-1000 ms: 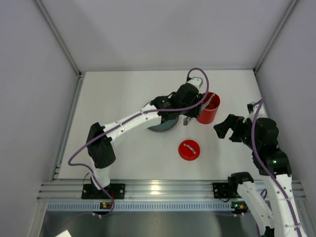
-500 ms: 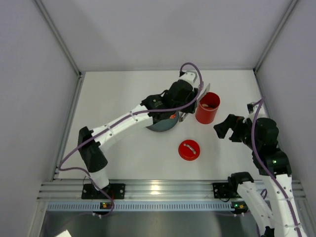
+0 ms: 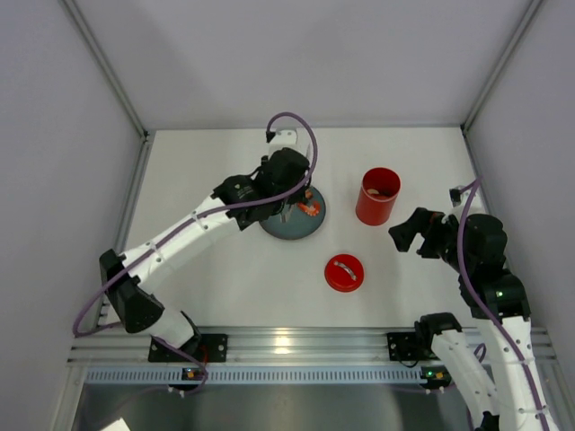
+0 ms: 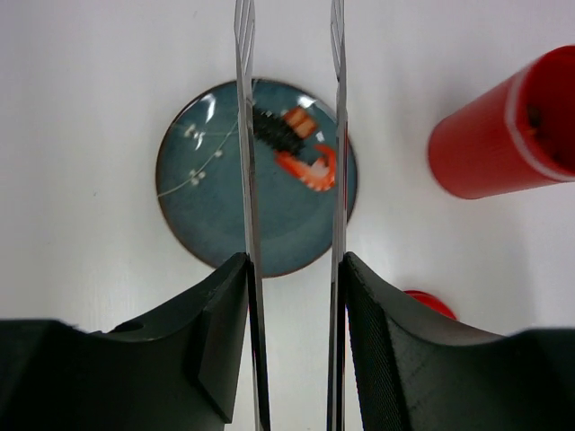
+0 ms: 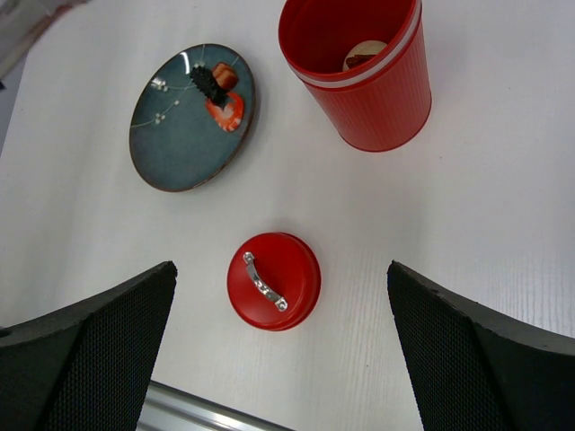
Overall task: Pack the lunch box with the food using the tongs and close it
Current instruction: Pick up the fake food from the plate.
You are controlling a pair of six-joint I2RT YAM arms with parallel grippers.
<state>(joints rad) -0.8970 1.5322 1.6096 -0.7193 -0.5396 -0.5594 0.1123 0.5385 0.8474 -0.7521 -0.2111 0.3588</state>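
My left gripper [image 4: 292,269] is shut on the tongs [image 4: 244,135]. Their two slim arms stand apart and reach out over the dark blue plate [image 4: 216,206], with nothing between the tips. Orange-red and dark food pieces [image 4: 301,148] lie on the plate between the arms. The red lunch box [image 3: 378,196] stands upright and uncovered to the plate's right, with a beige piece of food [image 5: 364,54] inside. Its red lid [image 3: 344,272] lies flat on the table, silver handle up. My right gripper [image 3: 409,232] hovers open to the right of the lid [image 5: 274,281], holding nothing.
White walls and metal rails enclose the table on three sides. A metal rail [image 5: 198,409] runs along the near edge, just below the lid. Tiny white bits [image 4: 193,171] dot the plate's left half.
My left arm has swung left from the lunch box back over the plate, carrying the tongs, whose arms have spread a little. The right arm has not moved.
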